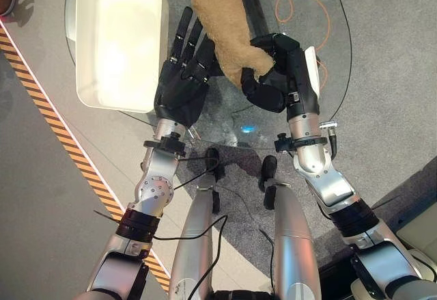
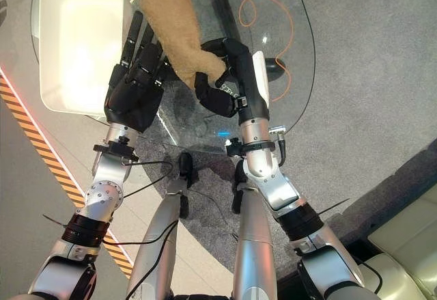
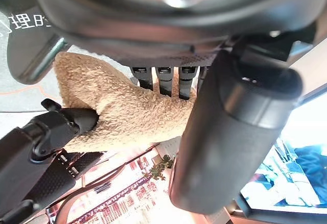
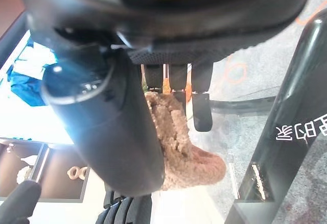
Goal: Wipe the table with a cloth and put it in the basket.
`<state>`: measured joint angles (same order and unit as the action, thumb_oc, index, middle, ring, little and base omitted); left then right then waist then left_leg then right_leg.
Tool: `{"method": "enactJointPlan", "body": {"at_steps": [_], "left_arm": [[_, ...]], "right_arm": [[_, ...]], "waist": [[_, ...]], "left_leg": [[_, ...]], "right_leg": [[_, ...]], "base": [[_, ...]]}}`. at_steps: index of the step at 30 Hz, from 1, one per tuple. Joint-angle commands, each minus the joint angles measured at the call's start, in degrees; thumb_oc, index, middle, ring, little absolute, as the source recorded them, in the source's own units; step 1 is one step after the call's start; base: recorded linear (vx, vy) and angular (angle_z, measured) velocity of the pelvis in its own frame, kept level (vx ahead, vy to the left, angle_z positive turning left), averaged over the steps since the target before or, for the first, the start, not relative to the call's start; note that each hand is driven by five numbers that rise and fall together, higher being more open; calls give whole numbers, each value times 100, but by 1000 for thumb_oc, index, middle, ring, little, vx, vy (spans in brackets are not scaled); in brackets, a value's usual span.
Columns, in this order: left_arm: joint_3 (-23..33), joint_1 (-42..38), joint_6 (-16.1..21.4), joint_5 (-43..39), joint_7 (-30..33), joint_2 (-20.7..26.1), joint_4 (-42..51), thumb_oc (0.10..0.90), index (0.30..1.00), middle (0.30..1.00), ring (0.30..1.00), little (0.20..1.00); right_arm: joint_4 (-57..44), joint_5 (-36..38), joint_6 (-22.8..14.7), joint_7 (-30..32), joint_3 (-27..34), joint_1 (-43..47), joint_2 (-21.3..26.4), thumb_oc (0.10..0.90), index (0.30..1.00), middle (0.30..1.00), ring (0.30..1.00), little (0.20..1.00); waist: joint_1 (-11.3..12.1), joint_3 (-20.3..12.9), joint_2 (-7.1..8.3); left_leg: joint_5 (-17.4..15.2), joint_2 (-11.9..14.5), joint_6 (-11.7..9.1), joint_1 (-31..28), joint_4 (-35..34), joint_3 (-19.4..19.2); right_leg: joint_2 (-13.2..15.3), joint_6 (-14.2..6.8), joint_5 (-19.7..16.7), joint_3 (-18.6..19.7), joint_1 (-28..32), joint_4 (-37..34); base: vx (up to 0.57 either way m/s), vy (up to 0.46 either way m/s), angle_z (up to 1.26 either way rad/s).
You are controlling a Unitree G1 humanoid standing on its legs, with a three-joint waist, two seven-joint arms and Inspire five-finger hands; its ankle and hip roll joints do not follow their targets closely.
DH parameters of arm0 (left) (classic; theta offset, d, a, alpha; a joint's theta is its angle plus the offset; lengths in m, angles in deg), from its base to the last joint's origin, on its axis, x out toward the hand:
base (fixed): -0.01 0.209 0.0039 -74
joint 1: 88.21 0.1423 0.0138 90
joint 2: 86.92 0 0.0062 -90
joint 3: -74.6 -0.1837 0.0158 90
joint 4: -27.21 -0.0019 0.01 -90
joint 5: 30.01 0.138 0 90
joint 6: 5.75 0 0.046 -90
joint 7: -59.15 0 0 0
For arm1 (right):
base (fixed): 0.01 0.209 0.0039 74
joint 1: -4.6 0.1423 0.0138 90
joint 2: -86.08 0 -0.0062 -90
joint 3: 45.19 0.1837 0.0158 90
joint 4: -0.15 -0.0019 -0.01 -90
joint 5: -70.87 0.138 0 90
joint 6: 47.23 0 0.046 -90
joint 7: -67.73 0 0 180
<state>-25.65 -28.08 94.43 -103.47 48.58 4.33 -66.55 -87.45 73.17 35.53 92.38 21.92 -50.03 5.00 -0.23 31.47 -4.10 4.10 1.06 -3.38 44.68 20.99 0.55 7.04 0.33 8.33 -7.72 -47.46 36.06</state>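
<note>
Clearly our right hand (image 1: 276, 74) has its fingers and thumb curled round the near end of the tan fleecy cloth (image 1: 220, 21), which trails away from that hand above the glass counter (image 1: 287, 119). Our left hand (image 1: 183, 74) lies with straight fingers just beside the cloth, the white basket (image 1: 85, 95) on its far side. We judge the cloth light, limp and easy to bunch, so a gathered end suits the grip.

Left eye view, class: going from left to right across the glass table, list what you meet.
White rectangular plastic basket → robot's open left hand → tan fluffy cloth → robot's right hand, curled on the cloth's near end.
</note>
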Motion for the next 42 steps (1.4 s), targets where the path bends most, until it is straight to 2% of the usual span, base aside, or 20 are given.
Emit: {"method": "enactJointPlan", "body": {"at_steps": [1, 9, 18, 23, 27, 35, 42], "left_arm": [[334, -608, 465, -81, -716, -30, 1328, 800, 900, 900, 900, 900], [371, -598, 422, -188, -591, -55, 1330, 800, 900, 900, 900, 900], [374, -521, 474, -266, -271, -89, 1315, 800, 900, 900, 900, 900], [395, -517, 608, -177, 259, -100, 1257, 800, 900, 900, 900, 900], [421, -474, 672, -97, 454, -85, 1236, 800, 900, 900, 900, 900], [502, -349, 715, -105, 556, -116, 1278, 800, 900, 900, 900, 900], [577, -283, 657, -169, 584, -114, 1293, 800, 900, 900, 900, 900]], "right_arm": [[-1194, -396, -553, -339, -14, 526, -69, 100, 300, 300, 300, 200], [-1205, -507, -588, -631, -101, 607, 56, 100, 300, 300, 300, 200], [-1382, -571, -803, -441, -28, 578, 73, 100, 300, 300, 300, 200], [-1444, -677, -960, -20, 70, 643, 35, 100, 300, 300, 300, 200], [-1546, -742, -1153, 352, 247, 616, -21, 100, 300, 300, 300, 200], [-1762, -1019, -1515, 1204, 613, 482, -199, 100, 300, 300, 300, 200], [-1876, -1086, -1713, 1434, 835, 408, -264, 100, 300, 300, 300, 200]], "waist": [[46, -168, 90], [61, -168, 103], [50, -168, 124], [50, -168, 118], [37, -168, 114], [5, -168, 97], [-19, -168, 97]], "left_leg": [[-641, -356, 299, -247, 267, -371], [-646, -373, 291, -243, 281, -357], [-647, -366, 291, -222, 289, -354], [-648, -366, 291, -245, 265, -368], [-655, -366, 289, -245, 277, -376], [-662, -362, 300, -287, 244, -409], [-666, -358, 311, -344, 218, -424]], "right_leg": [[-271, -133, -159, -91, 261, -534], [-270, -134, -148, -113, 267, -536], [-289, -141, -147, -120, 255, -536], [-290, -151, -146, -132, 270, -550], [-298, -153, -138, -132, 276, -542], [-329, -148, -142, -107, 308, -566], [-352, -149, -136, -84, 355, -568]], "base": [[0, 0, 0], [0, 0, 0], [0, 0, 0], [0, 0, 0], [0, 0, 0], [0, 0, 0], [0, 0, 0]]}}
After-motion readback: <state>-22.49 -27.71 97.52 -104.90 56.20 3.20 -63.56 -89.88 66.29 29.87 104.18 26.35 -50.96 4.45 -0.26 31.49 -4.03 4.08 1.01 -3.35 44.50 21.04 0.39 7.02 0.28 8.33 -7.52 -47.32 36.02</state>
